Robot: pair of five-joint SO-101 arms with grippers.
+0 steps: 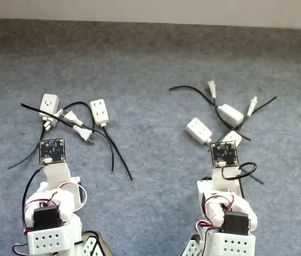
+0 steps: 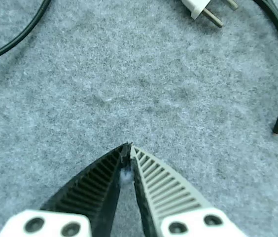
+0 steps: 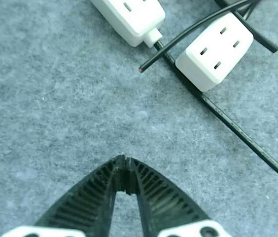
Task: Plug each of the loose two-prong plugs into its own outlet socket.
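On the grey carpet [image 1: 150, 64], the left cluster has a cube socket [image 1: 49, 102], a second white socket [image 1: 98, 112] and loose two-prong plugs [image 1: 84, 133] tangled in black cable. The right cluster has white sockets [image 1: 198, 130], [image 1: 230, 113] and loose plugs [image 1: 212, 85], [image 1: 253, 101]. My left gripper [image 2: 128, 147] is shut and empty, low over bare carpet, with a plug [image 2: 198, 7] a short way ahead. My right gripper [image 3: 124, 159] is also shut and empty; two sockets [image 3: 129, 17], [image 3: 215, 47] lie just ahead of it, neither touched.
Black cables [image 1: 113, 152] trail from the left cluster toward the front. One cable [image 3: 237, 128] runs under the right-hand socket, and a cut cable end [image 3: 141, 69] lies beside it. A cable loop [image 1: 246, 170] sits by the right arm. Bare carpet separates the clusters.
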